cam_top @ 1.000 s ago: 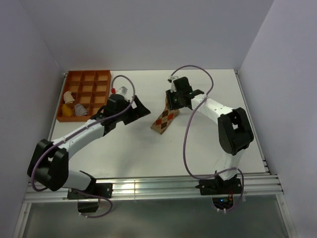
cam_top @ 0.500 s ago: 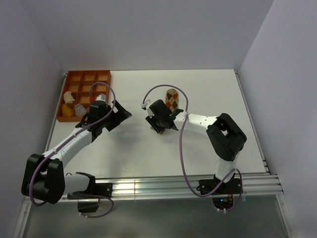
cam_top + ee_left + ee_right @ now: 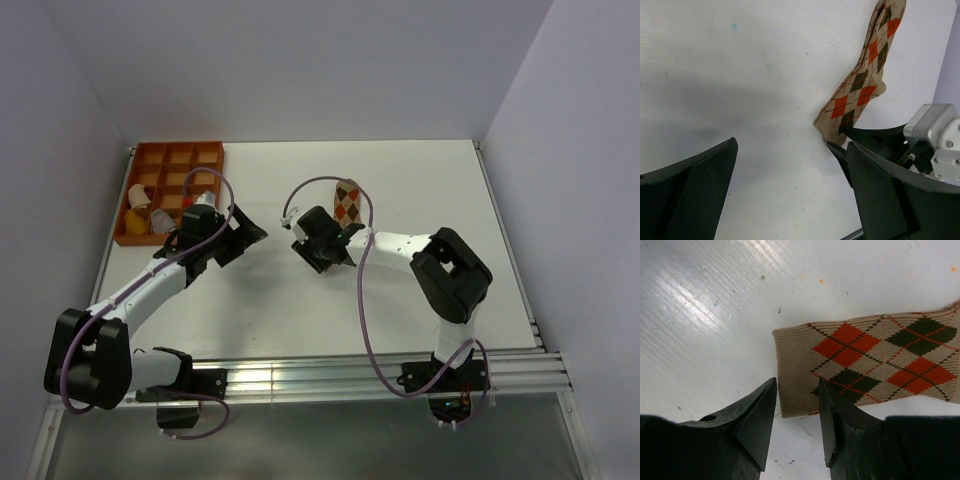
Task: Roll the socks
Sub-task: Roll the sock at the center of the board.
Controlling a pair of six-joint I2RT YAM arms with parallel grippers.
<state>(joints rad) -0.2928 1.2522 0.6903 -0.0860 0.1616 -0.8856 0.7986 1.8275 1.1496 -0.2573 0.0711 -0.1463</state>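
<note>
Top external: argyle sock [image 3: 347,205], earlier lifted, now lies flat.

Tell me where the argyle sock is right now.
In the top view the argyle sock lies flat near the middle of the table, right of the orange tray, its cuff end at the right claw.

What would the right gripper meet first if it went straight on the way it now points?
The argyle sock: its tan cuff lies flat on the table just ahead of the fingers of the right gripper. Their height above it is unclear.
</note>
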